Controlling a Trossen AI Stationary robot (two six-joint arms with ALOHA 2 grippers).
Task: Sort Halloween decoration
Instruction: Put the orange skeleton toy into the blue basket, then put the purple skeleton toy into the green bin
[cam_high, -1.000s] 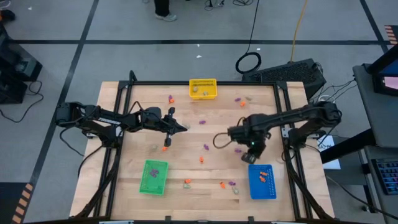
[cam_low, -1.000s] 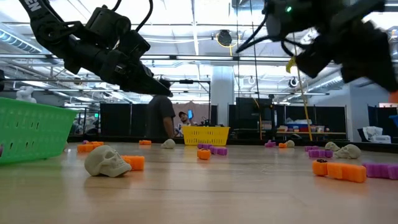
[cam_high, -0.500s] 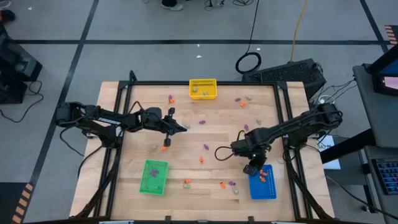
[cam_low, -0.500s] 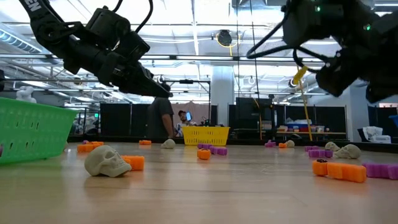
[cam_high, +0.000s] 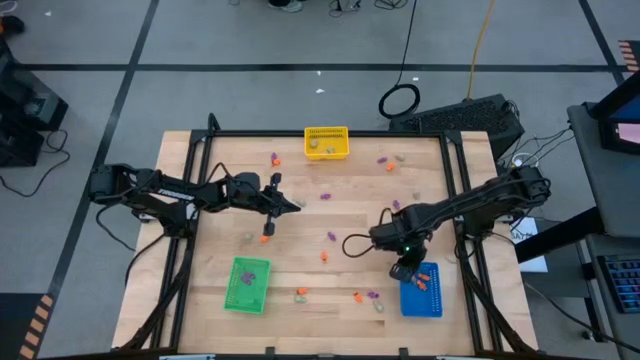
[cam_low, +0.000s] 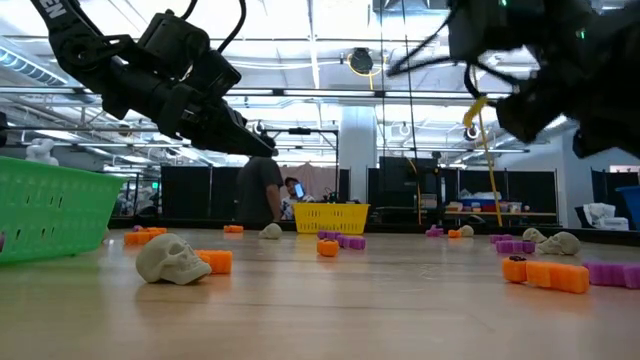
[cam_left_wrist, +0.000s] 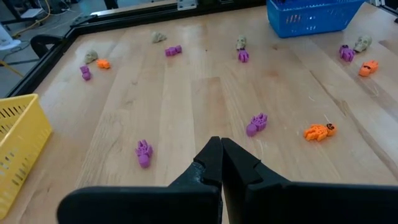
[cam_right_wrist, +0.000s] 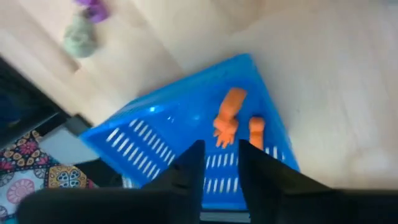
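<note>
Small orange, purple and pale skull trinkets of the Halloween decoration lie scattered on the wooden table (cam_high: 300, 225), among them an orange one (cam_high: 266, 238) and a purple one (cam_high: 331, 236). My right gripper (cam_high: 405, 272) hangs open over the far left corner of the blue bin (cam_high: 421, 300), fingers pointing steeply down with nothing between them (cam_right_wrist: 221, 163). Two orange trinkets (cam_right_wrist: 227, 115) lie in that bin. My left gripper (cam_high: 297, 207) waits shut above the table's middle left (cam_left_wrist: 219, 142). A purple trinket (cam_left_wrist: 256, 124) and an orange one (cam_left_wrist: 318, 131) lie ahead of it.
A yellow bin (cam_high: 327, 142) stands at the far edge and a green bin (cam_high: 247, 283) at the near left. A black frame (cam_high: 455, 180) runs along the table's sides. In the low view a skull (cam_low: 170, 258) lies close by. A person (cam_low: 260, 190) stands in the room behind.
My right gripper has moved toward the table's near edge and down, from beside the purple trinkets at the middle right to above the blue bin's far left corner, rolling a little. My left arm has kept still.
</note>
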